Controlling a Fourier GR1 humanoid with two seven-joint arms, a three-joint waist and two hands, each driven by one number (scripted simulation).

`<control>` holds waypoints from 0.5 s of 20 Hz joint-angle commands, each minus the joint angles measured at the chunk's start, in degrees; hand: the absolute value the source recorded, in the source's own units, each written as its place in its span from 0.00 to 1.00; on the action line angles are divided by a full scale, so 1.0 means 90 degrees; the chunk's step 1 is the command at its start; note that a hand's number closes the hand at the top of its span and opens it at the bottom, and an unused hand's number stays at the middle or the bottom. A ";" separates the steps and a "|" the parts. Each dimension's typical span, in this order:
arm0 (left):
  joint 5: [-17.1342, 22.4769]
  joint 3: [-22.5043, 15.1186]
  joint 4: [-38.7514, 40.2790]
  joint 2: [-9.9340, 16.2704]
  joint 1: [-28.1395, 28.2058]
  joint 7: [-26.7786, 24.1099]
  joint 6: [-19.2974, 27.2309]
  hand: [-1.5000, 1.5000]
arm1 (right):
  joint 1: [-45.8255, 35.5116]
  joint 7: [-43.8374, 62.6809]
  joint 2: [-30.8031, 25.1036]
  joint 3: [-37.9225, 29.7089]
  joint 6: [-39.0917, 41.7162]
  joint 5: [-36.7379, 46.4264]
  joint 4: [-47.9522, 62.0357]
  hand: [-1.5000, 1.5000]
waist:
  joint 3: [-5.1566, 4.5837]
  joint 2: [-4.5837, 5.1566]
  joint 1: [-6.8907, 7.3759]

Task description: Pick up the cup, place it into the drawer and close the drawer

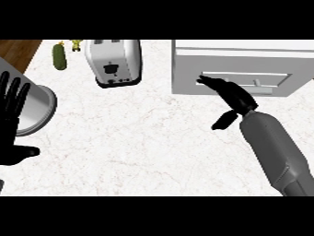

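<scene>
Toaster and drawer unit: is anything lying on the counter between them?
No. In the head view the stretch between the toaster and the drawer unit is bare white counter. The right hand reaches the drawer front from the other side.

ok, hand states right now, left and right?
Left hand: open, fingers straight up at the view's left edge, resting, holding nothing.
Right hand: open, fingers straight, tips against the drawer front, holding nothing.

You see a white marble counter [139,138] under even light, with brown wooden floor [13,48] beyond its far-left corner.
</scene>
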 commanded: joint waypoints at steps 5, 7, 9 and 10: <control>-0.0091 0.0036 0.0205 -0.0084 0.0013 -0.0037 -0.0440 0.00 | -0.1333 -0.0484 -0.0310 -0.0537 -0.0044 -0.0004 0.2067 0.00 | 0.0022 0.0151 0.0228; 0.0023 0.0137 0.0226 -0.0060 -0.0152 0.0176 -0.0356 0.00 | -0.1352 -0.0787 -0.0510 -0.0633 -0.0100 -0.0029 0.2275 0.00 | 0.0024 0.0138 0.0184; -0.0166 0.0016 0.0292 -0.0200 -0.0118 -0.0019 -0.0418 0.00 | -0.1703 -0.0708 -0.0603 -0.0684 0.0074 -0.0033 0.2440 0.00 | 0.0023 0.0157 0.0237; -0.0261 0.0015 0.0340 -0.0210 -0.0325 -0.0068 -0.0359 0.00 | -0.1546 -0.0973 -0.0765 -0.0706 0.0035 -0.0037 0.2512 0.00 | 0.0026 0.0186 0.0229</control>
